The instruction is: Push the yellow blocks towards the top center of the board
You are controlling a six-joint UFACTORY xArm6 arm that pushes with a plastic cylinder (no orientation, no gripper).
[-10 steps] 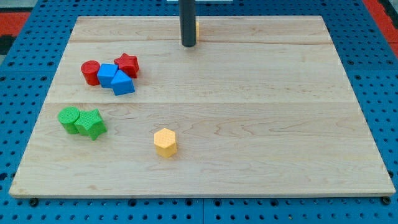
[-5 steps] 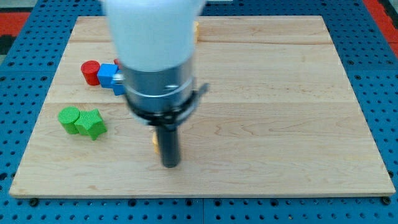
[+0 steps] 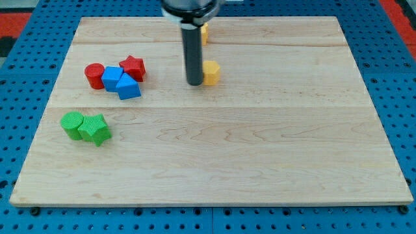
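A yellow hexagonal block [image 3: 211,72] sits in the upper middle of the board. My tip [image 3: 194,82] stands right against its left side. A second yellow block [image 3: 205,32] lies near the top edge at the centre, mostly hidden behind the rod, so its shape cannot be made out.
At the view's left lie a red cylinder [image 3: 95,75], a red star [image 3: 133,67], a blue block [image 3: 112,78] and a blue block [image 3: 129,88], bunched together. Below them sit a green cylinder [image 3: 72,123] and a green star [image 3: 95,129]. The wooden board [image 3: 273,143] ends on blue pegboard.
The yellow hexagonal block has moved from the lower middle of the board up to the upper middle. My tip pushed it along the board.
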